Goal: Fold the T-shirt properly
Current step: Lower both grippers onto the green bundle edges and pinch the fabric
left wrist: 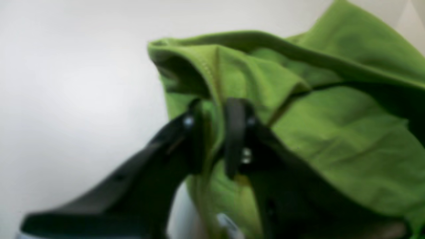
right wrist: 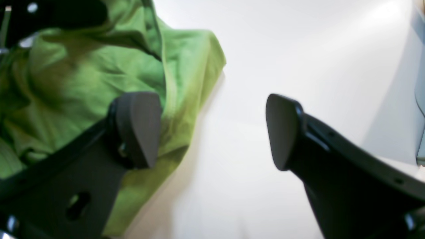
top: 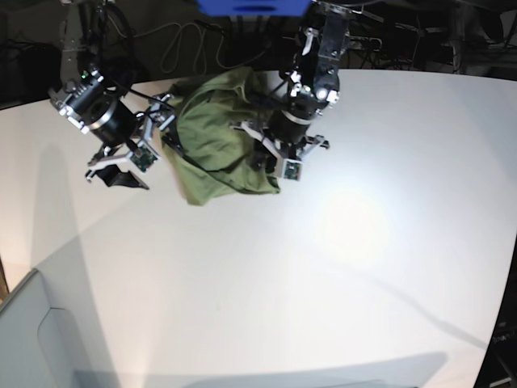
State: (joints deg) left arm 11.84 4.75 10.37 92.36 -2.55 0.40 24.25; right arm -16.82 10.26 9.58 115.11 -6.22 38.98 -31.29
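The green T-shirt point(top: 216, 137) lies bunched and wrinkled on the far part of the white table point(top: 339, 267). In the left wrist view, my left gripper point(left wrist: 215, 132) is shut on a raised fold of the T-shirt point(left wrist: 332, 132) near a stitched hem. In the base view, my left gripper point(top: 263, 158) sits at the cloth's right edge. My right gripper point(right wrist: 211, 131) is open and holds nothing. One of its fingers point(right wrist: 139, 127) hangs over the edge of the T-shirt point(right wrist: 83, 83) and the other over bare table. From the base camera, my right gripper point(top: 155, 162) is at the cloth's left edge.
Cables point(top: 182, 44) and dark equipment run behind the table's far edge, with a blue object point(top: 250, 6) at the top. A pale grey panel point(top: 32, 331) stands at the near left corner. White tabletop stretches toward the front and right.
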